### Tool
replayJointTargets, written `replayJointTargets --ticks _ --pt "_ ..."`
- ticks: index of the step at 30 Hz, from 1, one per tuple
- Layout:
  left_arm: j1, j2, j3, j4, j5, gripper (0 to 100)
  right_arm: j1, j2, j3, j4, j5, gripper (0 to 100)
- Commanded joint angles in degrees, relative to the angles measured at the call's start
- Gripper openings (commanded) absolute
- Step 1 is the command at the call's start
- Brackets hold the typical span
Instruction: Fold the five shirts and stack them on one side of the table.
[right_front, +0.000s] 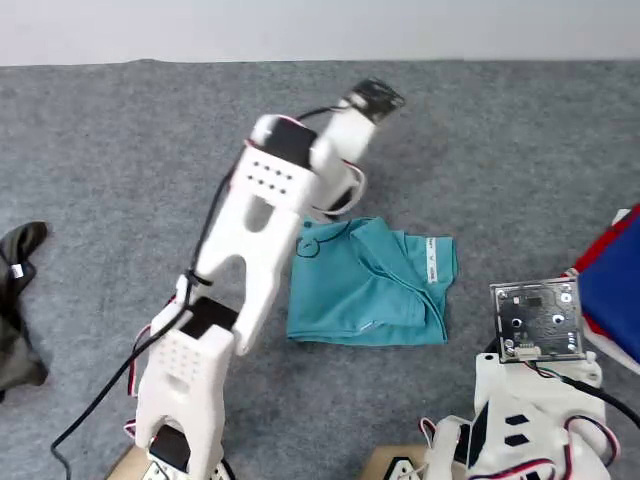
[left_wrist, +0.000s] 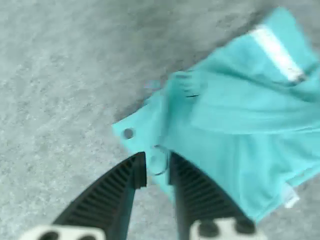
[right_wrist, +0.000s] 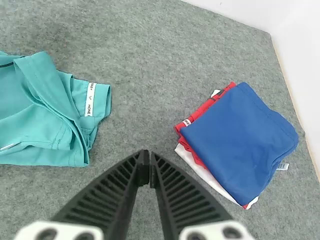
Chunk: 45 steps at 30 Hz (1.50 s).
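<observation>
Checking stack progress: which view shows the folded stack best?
The right wrist view: the whole stack is visible, blue shirt on top, red and white beneath. The high view catches just its edge at the frame border.

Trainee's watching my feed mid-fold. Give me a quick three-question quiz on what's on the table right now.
1. True or false: the blue shirt tops the folded stack.
2. The left gripper hangs over which shirt? A) teal shirt B) a red one C) a white one
3. How many shirts lie apart from the stack, in the high view?
Key: 1 true. 2 A. 3 two, the teal shirt and the dark shirt.
</observation>
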Motion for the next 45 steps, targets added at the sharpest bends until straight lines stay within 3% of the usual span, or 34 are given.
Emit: replayJointTargets --ticks 1,7,12,18,24,34,38,45 --pt "-1.05 -0.88 0.66 1.41 -2.2 2 0.75 0.13 -0.09 1.98 -0.7 1.0" --pt "0.18 7.56 0.57 0.79 -2.29 1 0.75 0.48 -0.09 1.89 -0.7 1.0" --pt "5.8 14.07 -5.14 0.79 -2.11 1 0.75 0.48 -0.09 1.89 -0.7 1.0" --pt "14.68 16.0 -14.02 1.32 -0.18 1 0.75 0.4 -0.09 1.89 -0.7 1.0" --pt "16.79 16.0 -18.77 1.41 2.2 1 0.75 0.13 -0.09 1.98 -0.7 1.0" --pt "4.57 9.32 -16.04 1.49 4.57 1 0.66 0.84 2.02 1.1 -3.96 1.0" --pt "0.18 -0.44 -6.99 1.49 4.57 1 0.22 5.67 3.96 0.92 -10.73 1.2" --pt "-9.85 -21.63 14.73 1.49 4.31 1 -3.47 18.51 3.78 0.84 -13.1 1.4"
